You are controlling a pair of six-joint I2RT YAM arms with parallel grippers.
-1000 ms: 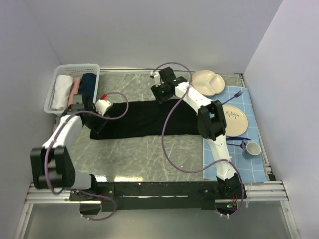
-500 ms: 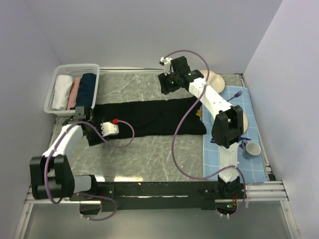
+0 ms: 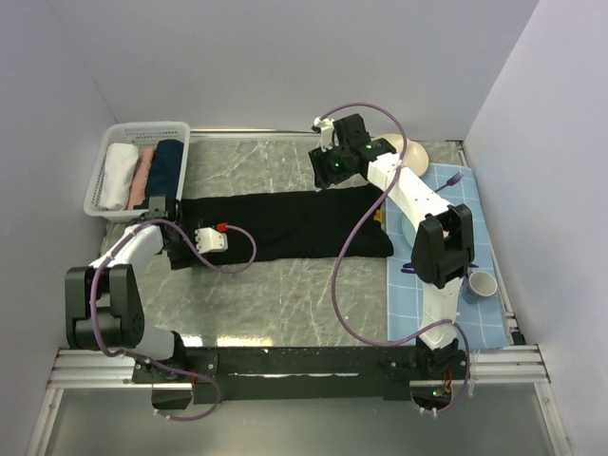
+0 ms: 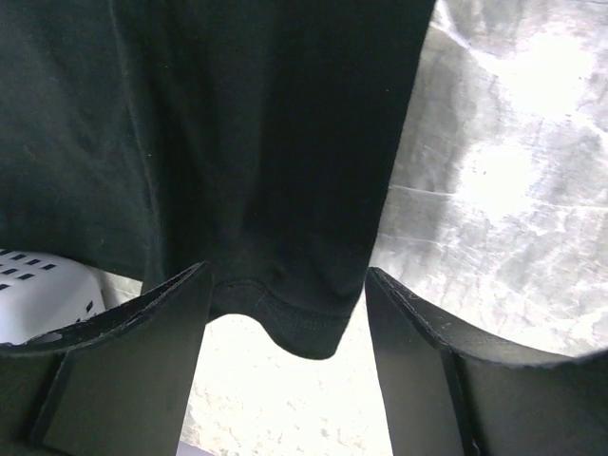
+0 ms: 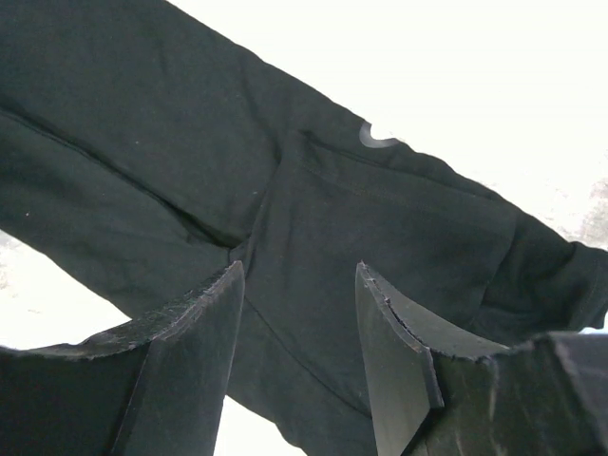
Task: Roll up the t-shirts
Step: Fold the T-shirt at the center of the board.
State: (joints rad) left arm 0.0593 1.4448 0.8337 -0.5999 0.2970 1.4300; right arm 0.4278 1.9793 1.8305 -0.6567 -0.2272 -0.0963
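1. The left arm (image 3: 128, 256) rises from the lower left of the top view. It bends just below the white basket (image 3: 142, 133) and turns back to the right, over the left end of the t-shirt (image 3: 285, 220).
2. The left gripper (image 3: 183, 247) points down at that end of the cloth. In the left wrist view its two dark fingers (image 4: 123, 370) stand wide apart at the bottom of the frame and have hold of nothing. A hemmed corner of the shirt shows in the gap between them. Whether the tips touch the cloth cannot be told.
3. The right arm (image 3: 408, 195) climbs the right side of the top view over the blue mat (image 3: 475, 204). It then reaches up and left to the far edge of the shirt.
4. The right gripper (image 3: 323, 180) hovers right of centre well above that edge. In the right wrist view its fingers (image 5: 161, 380) are parted about halfway with nothing between them, and black cloth runs diagonally across the frame beyond.
5. The shirt is black and lies flat on the grey marbled table (image 3: 285, 285) as one long band across the middle of the top view. Its left end is near the basket and its right end reaches the edge of the mat.
6. The right wrist view shows folds and seams in the cloth and a small pale curved mark (image 5: 375, 138) in the upper middle.
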